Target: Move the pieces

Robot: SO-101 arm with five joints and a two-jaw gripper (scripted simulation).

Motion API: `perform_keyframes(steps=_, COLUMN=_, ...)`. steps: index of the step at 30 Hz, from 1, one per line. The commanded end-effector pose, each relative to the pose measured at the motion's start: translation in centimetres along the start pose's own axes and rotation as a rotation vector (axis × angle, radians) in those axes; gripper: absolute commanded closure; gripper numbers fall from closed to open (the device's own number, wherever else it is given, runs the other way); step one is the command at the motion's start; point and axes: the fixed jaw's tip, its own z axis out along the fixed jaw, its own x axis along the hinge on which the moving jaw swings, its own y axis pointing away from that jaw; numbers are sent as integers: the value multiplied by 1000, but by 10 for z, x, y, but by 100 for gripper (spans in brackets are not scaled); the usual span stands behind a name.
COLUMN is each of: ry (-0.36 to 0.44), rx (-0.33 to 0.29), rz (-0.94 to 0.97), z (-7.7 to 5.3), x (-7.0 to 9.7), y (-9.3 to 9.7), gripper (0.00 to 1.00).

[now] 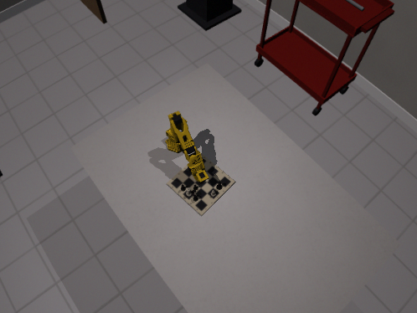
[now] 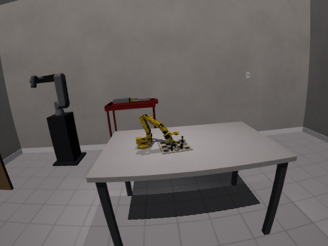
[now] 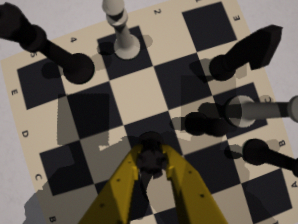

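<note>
The chessboard (image 3: 150, 110) fills the wrist view, and it lies on the table in front of the arm in the top view (image 1: 201, 188). My gripper (image 3: 151, 165) is shut on a small black piece (image 3: 151, 152) near the middle of the board, low over the squares. I cannot tell if the piece rests on the board. A white piece (image 3: 122, 37) stands at the far edge. Black pieces stand at the far left (image 3: 70, 62) and the right (image 3: 245, 52). A pale piece (image 3: 250, 110) and two more black pieces (image 3: 200, 122) (image 3: 265, 152) crowd just right of the gripper.
The yellow arm's base (image 1: 173, 140) sits behind the board on the grey table (image 2: 192, 147). A red cart (image 1: 322, 46) and a dark arm on a black pedestal (image 2: 60, 131) stand on the floor, well away from the table.
</note>
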Motion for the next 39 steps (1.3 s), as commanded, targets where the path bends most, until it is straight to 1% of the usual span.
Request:
perform_keyframes(steps=1, ry=19, rx=5, rz=11, z=2, x=6, y=-2, gripper=100)
perform_keyframes(steps=20, ry=19, rx=5, rz=11, z=2, x=6, y=-2, gripper=100)
perform_keyframes(steps=28, ry=19, rx=7, rz=11, z=0, x=4, y=-3, gripper=100)
perform_keyframes(steps=33, ry=19, rx=10, rz=11, z=-6, x=1, y=-4, gripper=100)
perform_keyframes(steps=39, ry=19, rx=10, rz=11, z=-16, x=-5, y=-4, gripper=100)
